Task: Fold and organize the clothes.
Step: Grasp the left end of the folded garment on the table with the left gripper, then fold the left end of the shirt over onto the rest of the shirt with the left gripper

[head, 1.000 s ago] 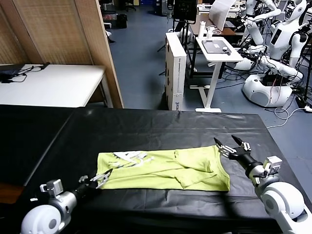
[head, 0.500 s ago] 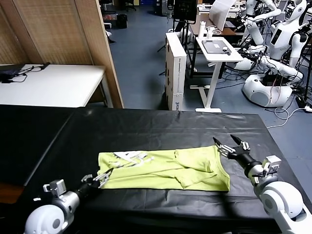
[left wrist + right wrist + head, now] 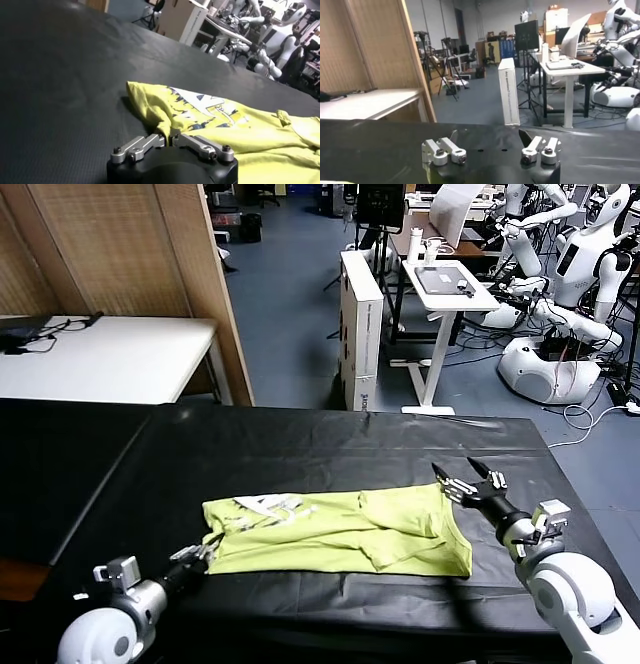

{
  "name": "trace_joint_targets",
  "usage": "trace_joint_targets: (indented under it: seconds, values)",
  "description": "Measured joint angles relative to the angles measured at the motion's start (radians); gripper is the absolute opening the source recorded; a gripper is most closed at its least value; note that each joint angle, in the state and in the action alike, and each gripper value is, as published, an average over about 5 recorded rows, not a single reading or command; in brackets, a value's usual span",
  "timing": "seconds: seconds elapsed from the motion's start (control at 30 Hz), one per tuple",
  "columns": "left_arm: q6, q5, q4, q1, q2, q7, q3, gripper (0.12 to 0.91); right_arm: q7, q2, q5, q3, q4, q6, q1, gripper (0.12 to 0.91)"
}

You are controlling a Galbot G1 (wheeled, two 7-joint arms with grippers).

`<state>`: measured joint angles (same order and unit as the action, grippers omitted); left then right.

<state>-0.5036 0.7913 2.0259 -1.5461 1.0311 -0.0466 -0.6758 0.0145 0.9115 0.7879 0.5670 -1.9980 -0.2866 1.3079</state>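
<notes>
The lime yellow-green T-shirt (image 3: 340,532) lies folded into a long band across the black table, with its whitish print (image 3: 268,506) at the left end. My left gripper (image 3: 203,553) is at the shirt's near left corner. In the left wrist view (image 3: 169,139) its jaws are closed on a raised fold of the shirt (image 3: 156,114). My right gripper (image 3: 463,480) is open and empty, just above the table by the shirt's far right corner. In the right wrist view (image 3: 489,136) its fingers stand wide apart over bare black table.
The black table (image 3: 300,444) stretches well beyond the shirt to the left and the back. Its near edge is close behind both grippers. Beyond it are a white table (image 3: 110,354), a wooden partition (image 3: 150,244), a white box (image 3: 360,324) and parked robots (image 3: 560,294).
My left gripper has drawn back a little toward the near left, at the shirt's corner. My right gripper has shifted slightly left toward the shirt's right end.
</notes>
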Motion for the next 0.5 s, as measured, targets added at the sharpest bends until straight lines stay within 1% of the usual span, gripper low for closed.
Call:
trace_joint_targets:
  seconds: [0.17, 0.33, 0.43, 0.5]
  values:
    - [0.016, -0.018, 0.012, -0.029, -0.027, -0.003, -0.07, 0.186, 0.004, 0.009, 0.0, -0.009, 0.012, 0.002, -0.012, 0.907]
    - [0.04, -0.036, 0.015, -0.076, -0.058, -0.01, -0.174, 0.186, 0.009, 0.018, 0.0, -0.01, 0.016, 0.004, -0.011, 0.907]
    - [0.04, -0.03, 0.029, -0.097, -0.058, 0.002, -0.227, 0.186, 0.009, 0.019, 0.0, -0.001, 0.01, 0.01, 0.0, 0.907]
    - [0.033, -0.021, 0.047, -0.101, -0.048, 0.015, -0.242, 0.186, 0.007, 0.016, 0.0, 0.01, 0.003, 0.022, 0.012, 0.907]
